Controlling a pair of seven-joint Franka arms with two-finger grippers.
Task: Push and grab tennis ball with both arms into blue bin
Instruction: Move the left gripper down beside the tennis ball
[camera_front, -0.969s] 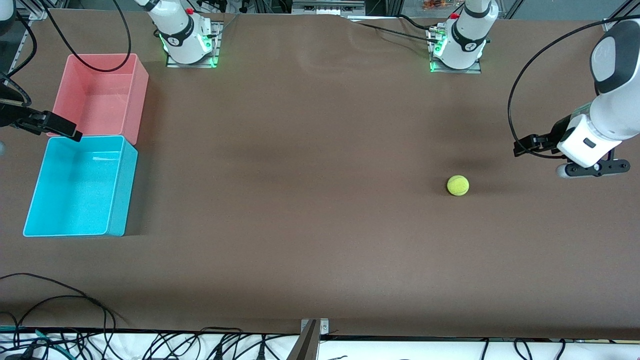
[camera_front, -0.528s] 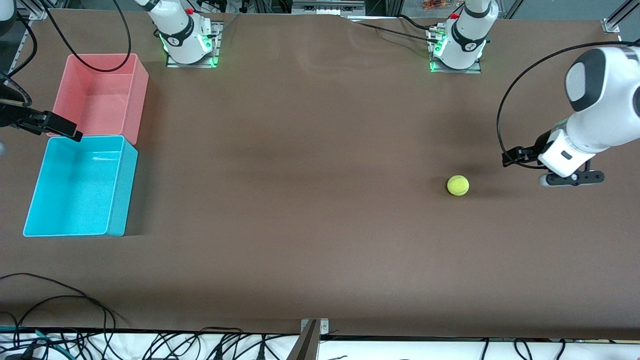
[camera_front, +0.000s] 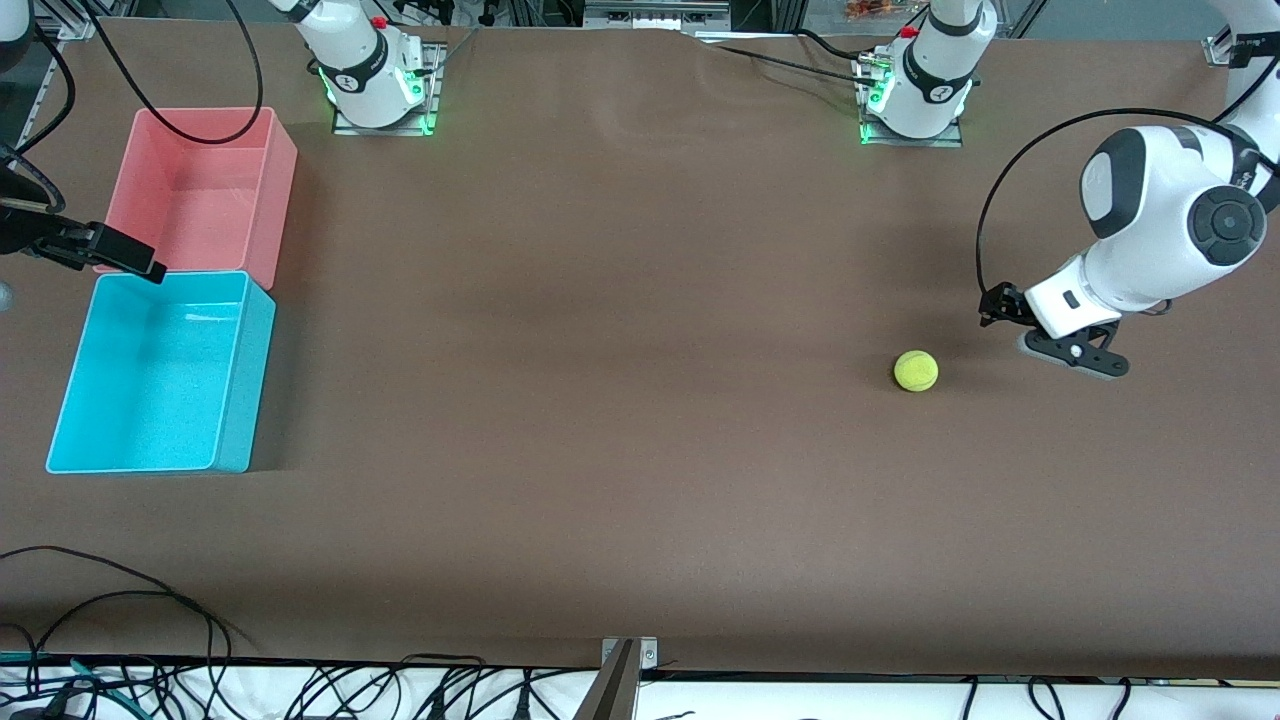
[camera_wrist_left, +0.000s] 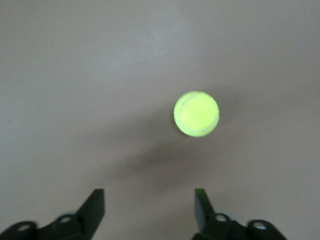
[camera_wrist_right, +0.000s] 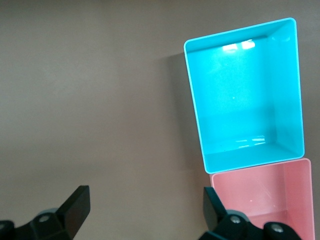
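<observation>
The tennis ball (camera_front: 915, 370) lies on the brown table toward the left arm's end; it also shows in the left wrist view (camera_wrist_left: 196, 113). My left gripper (camera_front: 1055, 342) hangs well above the table beside the ball, apart from it, toward the left arm's end. In its wrist view it (camera_wrist_left: 148, 202) is open and empty. The blue bin (camera_front: 150, 370) stands empty at the right arm's end and shows in the right wrist view (camera_wrist_right: 245, 90). My right gripper (camera_front: 125, 258) waits over the edge between the bins; in its wrist view it (camera_wrist_right: 145, 202) is open and empty.
A pink-red bin (camera_front: 190, 190) touches the blue bin, farther from the front camera, and shows in the right wrist view (camera_wrist_right: 265, 200). Cables (camera_front: 120, 600) lie along the table's near edge. The arm bases (camera_front: 375, 85) stand at the table's top edge.
My left arm has swung down and toward the ball, closing part of the gap. The ball and my right arm have not moved.
</observation>
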